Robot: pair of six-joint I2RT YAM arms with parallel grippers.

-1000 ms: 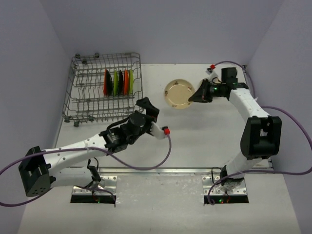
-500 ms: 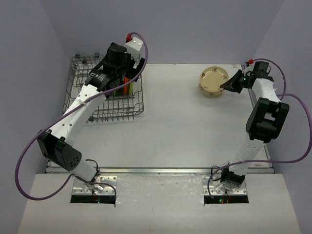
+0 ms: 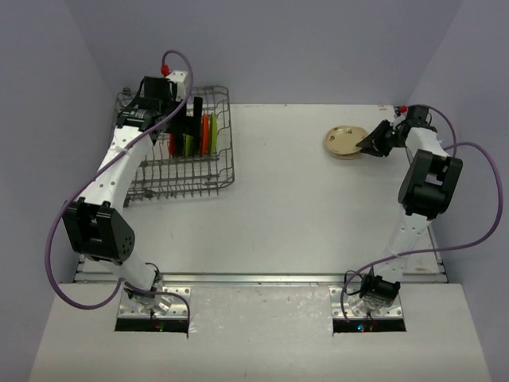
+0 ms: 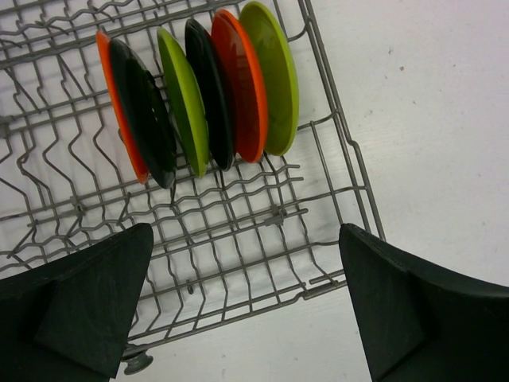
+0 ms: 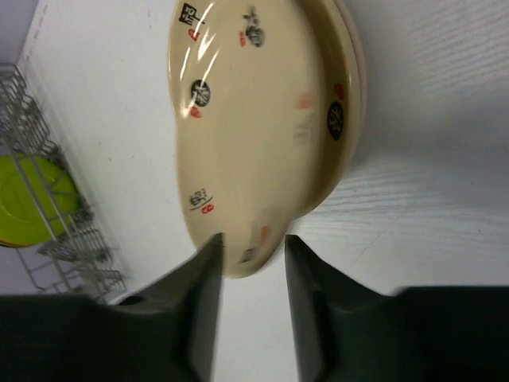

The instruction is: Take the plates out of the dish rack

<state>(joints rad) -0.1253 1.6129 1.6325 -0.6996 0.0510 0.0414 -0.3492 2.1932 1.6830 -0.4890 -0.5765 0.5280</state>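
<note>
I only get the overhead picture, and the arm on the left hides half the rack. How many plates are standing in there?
Observer: Six plates, going by the left wrist camera: orange, black, lime green, black, orange, lime green, all on edge in the rack.
Visitor: Is that claw gripping one of them?
Observer: No. The left gripper is wide open above the rack and touches no plate.
Visitor: And the cream plate over on the right, is it plain?
Observer: Not quite. The right wrist camera shows small red and black printed marks on the cream plate.
</note>
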